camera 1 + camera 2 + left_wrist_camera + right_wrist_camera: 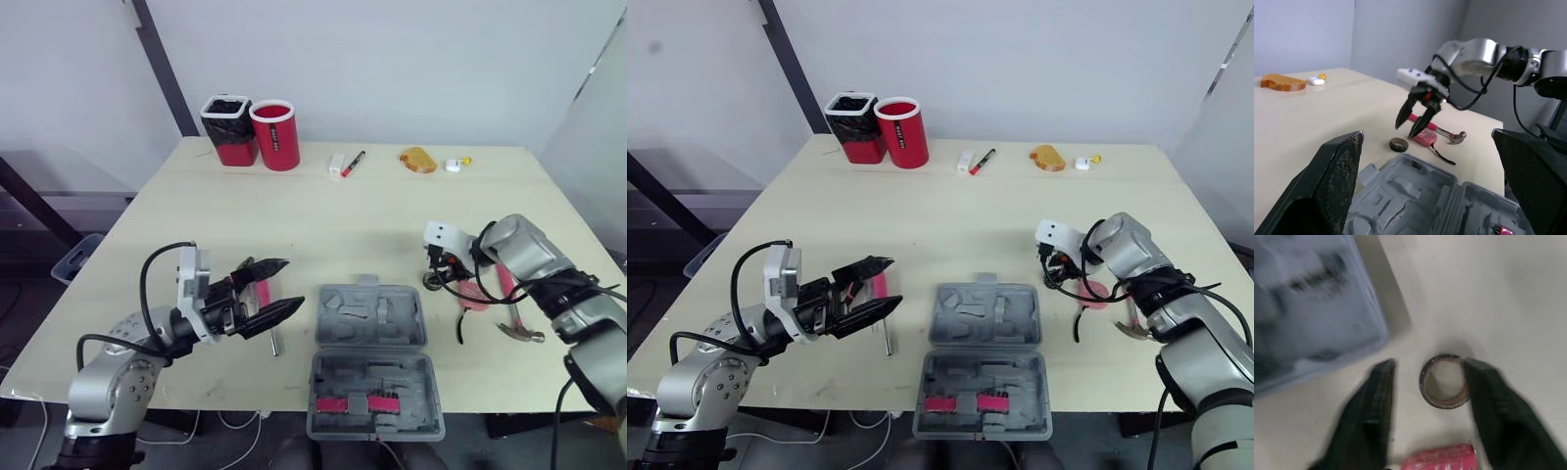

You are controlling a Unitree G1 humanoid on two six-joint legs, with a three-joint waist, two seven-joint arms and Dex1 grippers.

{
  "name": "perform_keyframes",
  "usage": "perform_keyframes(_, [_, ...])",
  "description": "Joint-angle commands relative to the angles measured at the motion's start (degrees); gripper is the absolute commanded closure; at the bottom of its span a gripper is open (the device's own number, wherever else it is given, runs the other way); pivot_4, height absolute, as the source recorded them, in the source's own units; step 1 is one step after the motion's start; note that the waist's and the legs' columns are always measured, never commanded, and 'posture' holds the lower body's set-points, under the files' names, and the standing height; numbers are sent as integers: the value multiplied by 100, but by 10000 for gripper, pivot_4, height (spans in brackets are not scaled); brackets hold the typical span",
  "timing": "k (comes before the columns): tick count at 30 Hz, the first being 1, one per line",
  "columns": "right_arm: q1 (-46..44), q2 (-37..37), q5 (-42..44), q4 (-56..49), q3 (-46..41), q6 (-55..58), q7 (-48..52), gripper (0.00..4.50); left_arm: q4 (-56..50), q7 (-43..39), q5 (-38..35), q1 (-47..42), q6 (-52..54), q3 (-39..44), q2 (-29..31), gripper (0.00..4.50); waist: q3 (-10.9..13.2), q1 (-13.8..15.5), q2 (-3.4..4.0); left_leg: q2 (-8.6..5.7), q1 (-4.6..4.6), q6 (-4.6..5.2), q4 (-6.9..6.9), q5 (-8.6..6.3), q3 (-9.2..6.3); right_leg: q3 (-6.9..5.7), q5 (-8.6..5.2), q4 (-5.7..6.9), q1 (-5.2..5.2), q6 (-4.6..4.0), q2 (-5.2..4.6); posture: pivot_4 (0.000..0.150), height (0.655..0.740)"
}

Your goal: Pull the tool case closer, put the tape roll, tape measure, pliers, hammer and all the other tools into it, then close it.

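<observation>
ok so judging by how things lie, the pull-it-closer bit looks done: the grey plastic tool case (pixel 370 362) sits open at the near edge of the pale wooden surface (pixel 294 215), and its moulded slots look mostly unfilled apart from a pink strip of bits (pixel 358 403) in the nearer half. I'd say the step in hand is grabbing the first tool, the small dark-brown tape roll (pixel 1399 144). It lies flat, hole up, just beside the far right corner of the case. It's a low hollow ring, dark on the outside and paler tan inside. The right gripper (pixel 1405 130) hangs over it pointing down, jaws partly spread and holding nothing. In the right wrist view the two fingers straddle the ring, one each side, though I can't tell if they touch it. The next move probably needs the tips to get right down near the surface, since the roll is so low, then pinch across the ring, lift, and make a short hop over into the case. The squat pink tape measure (pixel 1425 138) sits just beside the roll, so a sloppy descent could nudge it. The pink-handled hammer (pixel 1449 134) lies a bit beyond that. The left gripper (pixel 292 284) hovers off the left side of the case with its jaws wide open and empty, right by a pink-handled tool with a thin metal shaft (pixel 275 343), maybe a screwdriver
</observation>
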Motion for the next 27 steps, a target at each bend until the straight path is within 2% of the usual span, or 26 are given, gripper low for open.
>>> perform_keyframes(1, [-329, 206, -321, 749, -37, -464, 77, 24137, -195, -28, -24, 26, -119, -9, 41, 0, 0, -10, 1, 0, 1, 0, 1, 0, 1, 1, 0, 1, 0, 0, 0, 1500, 7400])
perform_keyframes(10, [-660, 803, -822, 2162, -178, -1071, -126, 24137, -185, -55, 52, 51, -206, -108, 74, 0, 1, -30, 2, 2, 10, -4, 2, 4, 3, 6, 1, 12, 0, -1, 3, 1500, 7400])
perform_keyframes(11, [-669, 845, -860, 2246, -187, -1110, -113, 30364, -184, -67, 59, 46, -213, -119, 79, 0, 1, -30, 2, 2, 10, -4, 2, 3, 3, 6, 1, 12, 0, -1, 3, 1500, 7400])
perform_keyframes(14, [-671, 918, -948, 2409, -220, -1218, -124, 42736, -188, -93, 48, 17, -216, -144, 78, 0, 0, -30, 2, 2, 10, -5, 2, 4, 4, 6, 1, 13, 0, -1, 3, 1500, 7400])
perform_keyframes(15, [-676, 933, -967, 2447, -239, -1249, -138, 44045, -188, -95, 51, 5, -221, -153, 75, 0, 0, -30, 2, 2, 11, -4, 2, 4, 4, 7, 1, 13, 1, -1, 3, 1500, 7400])
perform_keyframes(19, [-702, 963, -1027, 2428, -362, -1379, -147, 44045, -203, -136, 55, -10, -243, -186, 76, 0, 1, -31, 3, 2, 12, -5, 2, 4, 5, 8, 1, 14, 1, -1, 2, 1500, 7400])
perform_keyframes(22, [-742, 824, -946, 1578, -392, -1226, 515, 44045, -122, -116, -15, 120, -239, -24, 86, 0, 4, -37, 9, 2, 11, -5, 2, 4, 6, 9, 1, 16, -1, -1, 3, 1500, 7400])
perform_keyframes(27, [-630, 754, -749, -768, -233, -376, 1688, 44045, 82, -249, -31, 730, -337, 491, 278, 0, 8, -132, 19, 8, 14, -4, -1, 3, -4, 12, 0, 29, -9, -2, 4, 1500, 7400])
